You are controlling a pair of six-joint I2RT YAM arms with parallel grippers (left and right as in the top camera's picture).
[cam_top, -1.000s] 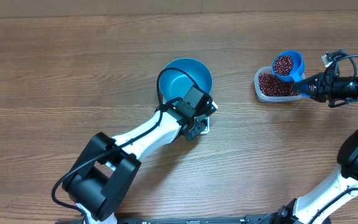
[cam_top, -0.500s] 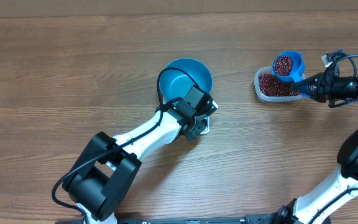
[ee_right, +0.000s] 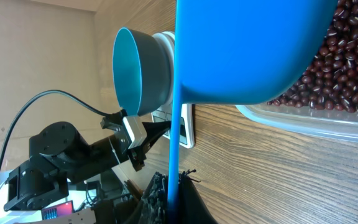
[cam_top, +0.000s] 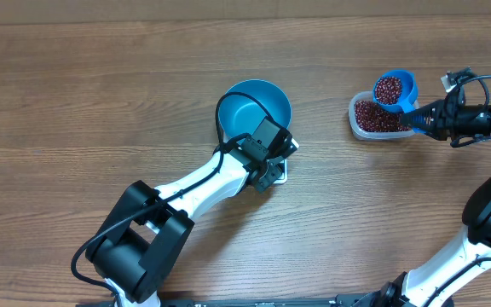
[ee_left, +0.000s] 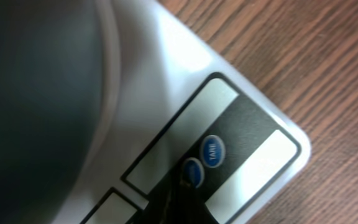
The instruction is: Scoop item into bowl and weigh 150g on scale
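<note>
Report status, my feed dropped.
Left gripper shut at scale buttons. Right gripper shut on scoop, beans aboard, above tub. Bowl empty on scale; cable loops above it.

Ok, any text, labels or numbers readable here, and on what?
"TARE": white letters on a round blue button of the scale, slightly blurred.
Second blue button beside it: marking too blurred to read.
Overhead and right wrist views: nothing readable.

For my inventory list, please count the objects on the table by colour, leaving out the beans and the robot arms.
Blue: 2 (bowl, scoop)
White: 1 (scale)
Clear: 1 (tub)
Total: 4
</note>
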